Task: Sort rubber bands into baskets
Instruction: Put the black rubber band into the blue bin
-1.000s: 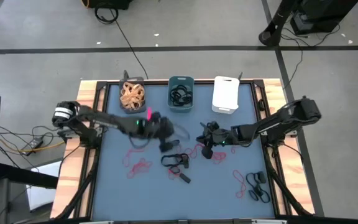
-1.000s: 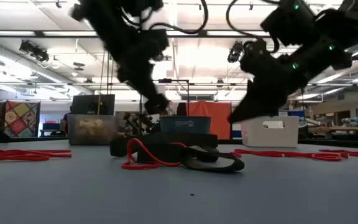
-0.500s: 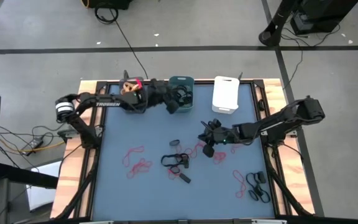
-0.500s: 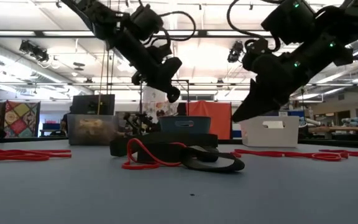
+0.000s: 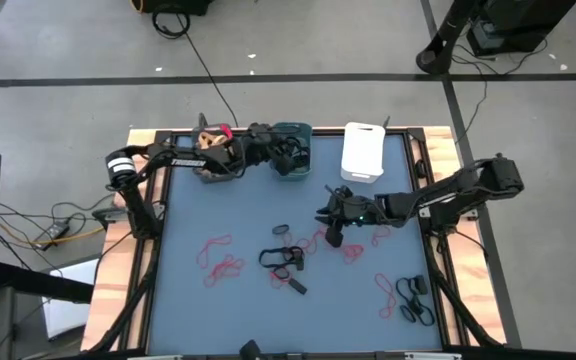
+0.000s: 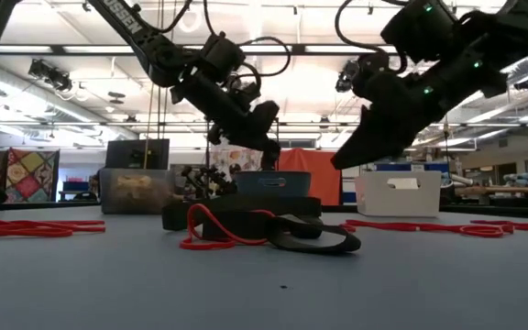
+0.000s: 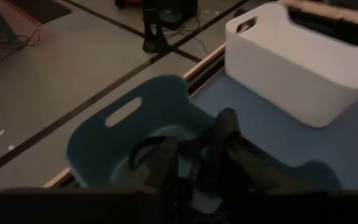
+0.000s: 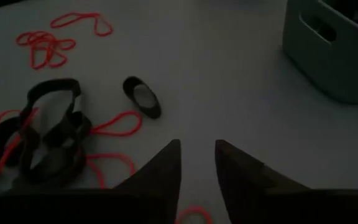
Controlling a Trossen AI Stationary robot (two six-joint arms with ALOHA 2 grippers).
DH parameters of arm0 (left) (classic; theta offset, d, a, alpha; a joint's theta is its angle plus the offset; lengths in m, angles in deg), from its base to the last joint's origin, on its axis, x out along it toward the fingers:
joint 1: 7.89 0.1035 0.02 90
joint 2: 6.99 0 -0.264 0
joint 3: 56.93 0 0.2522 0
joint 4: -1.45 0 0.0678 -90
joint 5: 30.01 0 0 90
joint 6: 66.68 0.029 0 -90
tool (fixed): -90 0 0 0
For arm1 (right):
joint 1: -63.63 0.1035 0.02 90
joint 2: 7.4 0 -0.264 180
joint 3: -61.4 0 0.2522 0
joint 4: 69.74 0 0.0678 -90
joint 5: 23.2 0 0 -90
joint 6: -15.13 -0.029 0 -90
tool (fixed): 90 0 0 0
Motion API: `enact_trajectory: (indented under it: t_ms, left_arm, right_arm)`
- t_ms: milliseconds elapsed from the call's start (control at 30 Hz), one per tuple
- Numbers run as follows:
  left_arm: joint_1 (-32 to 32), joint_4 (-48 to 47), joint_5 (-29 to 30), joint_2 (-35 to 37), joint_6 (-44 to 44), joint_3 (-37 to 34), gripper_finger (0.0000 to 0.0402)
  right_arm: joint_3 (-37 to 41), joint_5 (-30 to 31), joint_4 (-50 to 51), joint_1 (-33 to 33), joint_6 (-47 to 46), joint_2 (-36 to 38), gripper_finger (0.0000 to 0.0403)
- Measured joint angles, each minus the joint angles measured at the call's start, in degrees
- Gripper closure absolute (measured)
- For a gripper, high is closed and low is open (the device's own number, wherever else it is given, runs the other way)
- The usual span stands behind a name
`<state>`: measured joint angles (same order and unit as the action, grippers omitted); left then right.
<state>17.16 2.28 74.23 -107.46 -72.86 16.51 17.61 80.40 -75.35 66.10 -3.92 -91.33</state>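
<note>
The left gripper [image 7: 191, 155] hung over the teal-blue plastic basket [image 5: 291, 148] at the far edge, fingers opening to release a thin black rubber band [image 7: 143, 149] — light, limp, stretchy. The right gripper [image 8: 197, 163], narrowly parted, hovered mid-table — best pinching one strand.

Seen level across the surface [image 6: 273, 284], a heap of black and red rubber bands [image 6: 259, 229] lies at centre. More red bands [image 6: 26, 227] stretch at nine o'clock, and others [image 6: 429, 226] at three o'clock. Behind the heap stand the grey basket [image 6: 136, 191], the teal basket [image 6: 273, 183] and the white basket [image 6: 401, 194]. The left gripper [image 6: 266, 137] hangs at twelve o'clock just above the teal basket. The right gripper [image 6: 351, 156] hangs at one o'clock, above the surface, its tip pointing down.
</note>
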Motion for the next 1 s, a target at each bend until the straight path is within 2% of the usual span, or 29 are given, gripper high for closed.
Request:
enact_trajectory:
  t_ms: [200, 333, 433, 533, 733, 1000]
  left_arm:
    - [0.62, -0.74, 0.02, -0.07, -0.46, 0.00, 0.0184]
    - [0.65, -2.04, -0.15, -0.07, -2.01, 0.00, 0.0140]
    - [0.65, -4.40, -2.41, 0.25, -1.35, 0.00, 0.0119]
    - [0.49, -6.88, -5.39, 0.67, -0.10, -0.01, 0.0114]
    - [-1.28, -5.35, -10.53, 1.03, 0.07, -2.42, 0.0126]
    - [-5.27, -3.05, -10.71, 7.01, 1.66, -8.62, 0.0154]
  right_arm:
    - [0.02, 0.71, -11.10, 0.06, -0.13, -6.28, 0.0246]
    - [-0.01, 0.27, -17.82, 0.08, 1.22, -10.39, 0.0232]
    - [-0.04, -0.73, -21.48, 0.17, 2.19, -13.33, 0.0224]
    - [-1.26, -1.72, -23.44, 0.29, 3.78, -16.85, 0.0219]
    - [-6.97, -3.18, -23.34, 0.79, 9.94, -25.26, 0.0218]
    - [-10.80, -4.71, -23.46, 0.87, 16.51, -28.74, 0.0215]
